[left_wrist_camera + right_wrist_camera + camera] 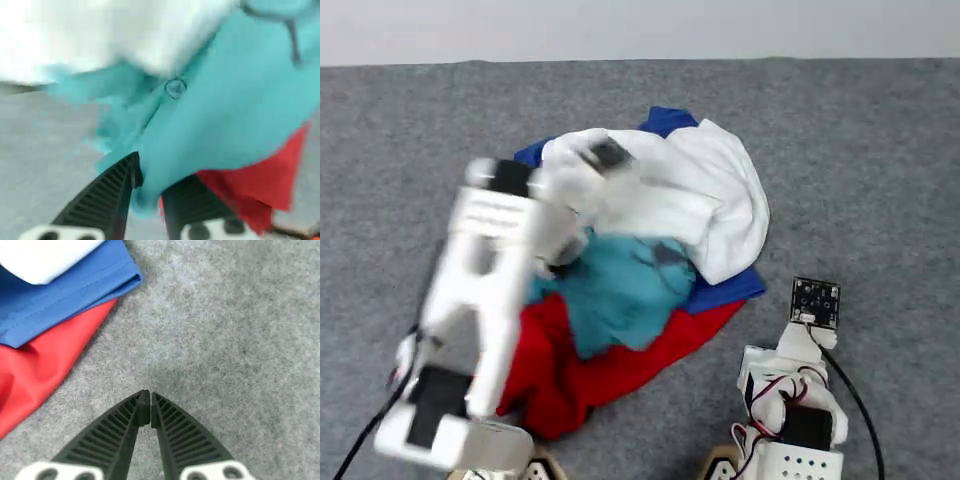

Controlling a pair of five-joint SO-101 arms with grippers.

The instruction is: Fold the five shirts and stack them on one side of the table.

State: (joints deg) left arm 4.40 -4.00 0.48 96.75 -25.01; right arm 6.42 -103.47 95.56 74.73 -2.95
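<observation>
folding barely beginning, shirts lying in one heap (640,300)
left gripper (156,172) is gripping the teal shirt (620,290) at the heap's 8 o'clock; right gripper (150,410) is resting clenched, empty, at 5 o'clock; white shirt (710,200), blue shirt (665,121), red shirt (580,375) are lying crumpled, none folded or stacked.

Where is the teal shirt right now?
In the high view the teal shirt lies mid-pile, on the red shirt, beside the white shirt; the left gripper pinches its edge.
</observation>
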